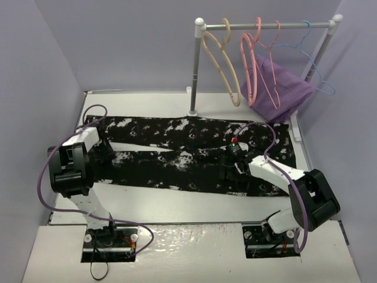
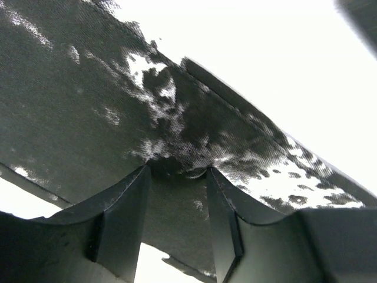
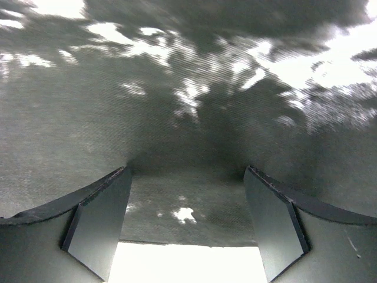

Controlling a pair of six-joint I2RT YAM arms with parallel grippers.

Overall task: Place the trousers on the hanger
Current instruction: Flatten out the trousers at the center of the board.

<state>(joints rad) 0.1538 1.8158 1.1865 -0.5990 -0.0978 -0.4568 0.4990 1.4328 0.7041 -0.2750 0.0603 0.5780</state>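
Note:
The black trousers (image 1: 177, 154) with white blotches lie flat across the white table (image 1: 177, 206), legs to the left, waist to the right. The beige hanger (image 1: 222, 62) hangs by its hook on the rail at the back. My left gripper (image 1: 108, 152) is down on the leg ends; in the left wrist view its jaws (image 2: 177, 170) stand partly apart, with puckered trouser fabric (image 2: 88, 106) between the tips. My right gripper (image 1: 228, 171) is down on the near edge by the waist; in the right wrist view it is wide open (image 3: 185, 171), its tips pressed on the fabric (image 3: 177, 106).
A clothes rail (image 1: 265, 26) on a grey post (image 1: 194, 76) stands at the back right. It carries a thick pink hanger (image 1: 248, 71), a thin pink one (image 1: 275, 65), a blue wire one (image 1: 315, 65) and a purple cloth (image 1: 283, 91). Purple walls close in both sides.

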